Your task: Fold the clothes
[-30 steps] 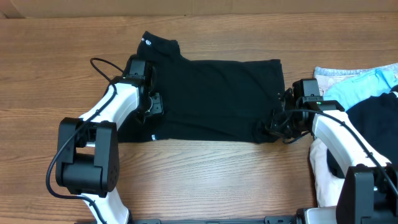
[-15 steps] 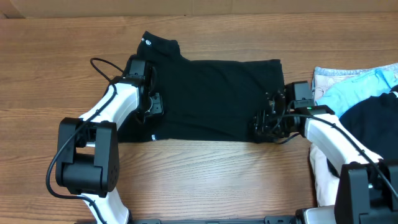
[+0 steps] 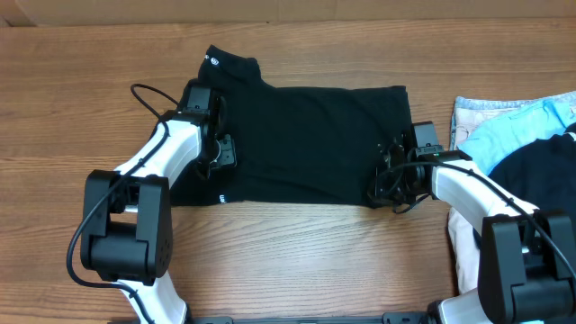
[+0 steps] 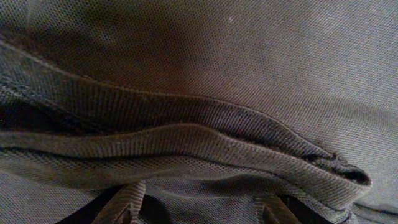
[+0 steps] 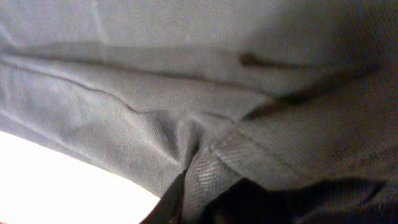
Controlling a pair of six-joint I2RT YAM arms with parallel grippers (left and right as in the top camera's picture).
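Observation:
The black T-shirt (image 3: 315, 135) lies spread flat on the wooden table, with its neck label (image 3: 213, 61) at the upper left and its tiny white tag (image 3: 221, 199) at the lower left edge. My left gripper (image 3: 223, 151) rests on the shirt's left part. In the left wrist view its fingers (image 4: 199, 208) stand apart, with knit cloth (image 4: 236, 74) and a folded hem lying between and above them. My right gripper (image 3: 389, 180) is at the shirt's bunched lower right corner. In the right wrist view it (image 5: 211, 193) pinches a ribbed hem of the shirt (image 5: 155, 106).
A light-blue garment (image 3: 522, 121), another rumpled black garment (image 3: 544, 171) and white cloth (image 3: 463, 234) are heaped at the right edge, beside my right arm. Bare wooden table (image 3: 297, 261) lies in front of the shirt.
My right gripper moved left onto the shirt's lower right corner, then drew back slightly, and the corner is bunched. The left arm has not moved.

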